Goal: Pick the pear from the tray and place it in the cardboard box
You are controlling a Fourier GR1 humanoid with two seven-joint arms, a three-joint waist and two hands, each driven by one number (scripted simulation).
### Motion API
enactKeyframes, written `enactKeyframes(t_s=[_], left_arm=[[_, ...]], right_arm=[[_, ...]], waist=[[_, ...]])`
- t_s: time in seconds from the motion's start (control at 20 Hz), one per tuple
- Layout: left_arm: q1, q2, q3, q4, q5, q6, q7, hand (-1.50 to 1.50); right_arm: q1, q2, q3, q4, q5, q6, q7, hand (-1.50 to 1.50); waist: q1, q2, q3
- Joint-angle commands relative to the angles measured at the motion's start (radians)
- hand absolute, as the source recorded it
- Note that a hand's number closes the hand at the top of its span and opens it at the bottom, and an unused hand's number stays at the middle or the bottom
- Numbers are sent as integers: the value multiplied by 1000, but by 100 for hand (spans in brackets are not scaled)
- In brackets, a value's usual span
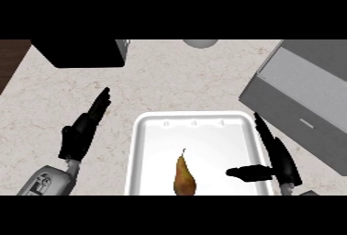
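Pear (184,178) lies near in tray (196,115); right hand (277,153) alongside, left hand (85,127) far left, fingers released. Likely light, smooth, bruisable: best grasped round its belly.

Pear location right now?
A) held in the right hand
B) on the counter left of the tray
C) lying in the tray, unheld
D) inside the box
C: the pear lies on the white tray near its lower edge. The right hand is open at the tray's right rim, its thumb pointing toward the pear but apart from it.
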Motion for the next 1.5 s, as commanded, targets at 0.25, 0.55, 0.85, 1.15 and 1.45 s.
enactKeyframes(t_s=[0.25,0.55,0.85,1.15,1.45], left_arm=[[-68,6,-53,-55,-14,-71,18,0],[-87,-2,-62,-57,-19,-74,44,0],[-109,-18,-67,-68,-22,-77,52,0],[-90,-5,-35,-36,-9,-101,12,0],[-125,-23,-41,-75,-23,-83,86,0]], right_arm=[[-98,-236,295,-7,569,-52,336,-150],[-219,-175,421,-184,698,180,727,-150],[-340,36,450,-337,576,474,1156,-150],[-426,267,421,-299,523,553,1417,-150],[-477,391,374,-165,571,563,1421,-150]], waist=[[48,-7,-1],[44,-8,2],[44,4,9],[41,12,13],[35,11,16]])
